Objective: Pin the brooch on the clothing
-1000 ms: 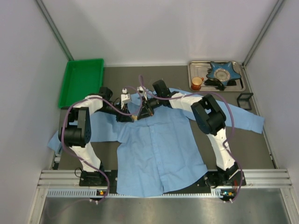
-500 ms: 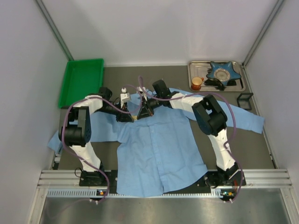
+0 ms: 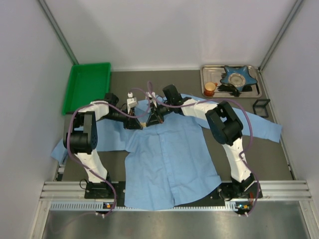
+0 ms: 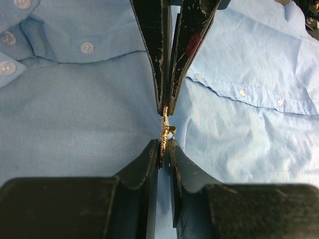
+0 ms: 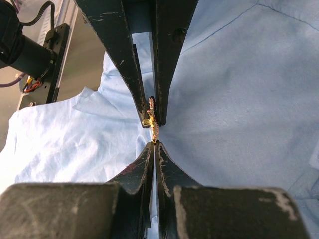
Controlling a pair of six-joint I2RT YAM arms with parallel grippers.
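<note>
The light blue clothing lies spread flat, collar to the far side. Both grippers meet tip to tip just above its upper chest. The brooch, a tiny gold ornament seen edge-on, hangs between them. My left gripper has its fingers narrowed onto the brooch's lower edge. My right gripper comes in from the opposite side and is shut on the upper edge. In the right wrist view the right gripper pinches one end of the brooch, and the left gripper flanks the other. Shirt fabric lies just beneath.
A green tray sits at the far left. A metal tray at the far right holds an orange cup and a blue star-shaped dish. A small black box lies by the right sleeve.
The left gripper's fingers have drawn closer together round the brooch. Both wrists have stayed almost still, still joined at the brooch.
</note>
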